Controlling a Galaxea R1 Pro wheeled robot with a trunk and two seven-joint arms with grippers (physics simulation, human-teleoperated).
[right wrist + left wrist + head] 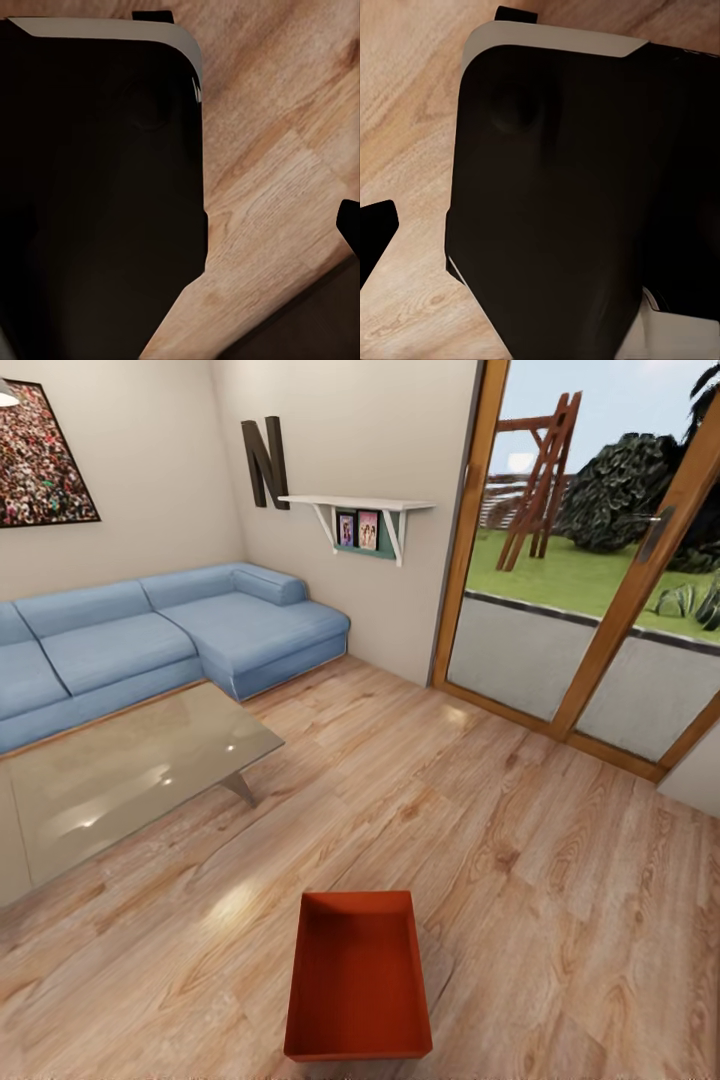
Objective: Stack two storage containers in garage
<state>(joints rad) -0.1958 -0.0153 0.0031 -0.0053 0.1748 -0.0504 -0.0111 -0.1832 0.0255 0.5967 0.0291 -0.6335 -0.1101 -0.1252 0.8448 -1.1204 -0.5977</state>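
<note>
One storage container, orange-red and open-topped, sits on the light wood-plank floor of the living room, low in the head view, right in front of the robot. Its near edge almost reaches the bottom of the picture. Off to the left there's the glass coffee table, cut off at the edge, with the blue corner sofa behind it. Wood-framed glass doors stand to the right.

Both wrist views are mostly blocked by a big dark robot body part, with plank floor around it. A dark sliver pokes in at the edge of each, too cropped to identify, so can't tell if the fingers on either side are open or closed.
</note>
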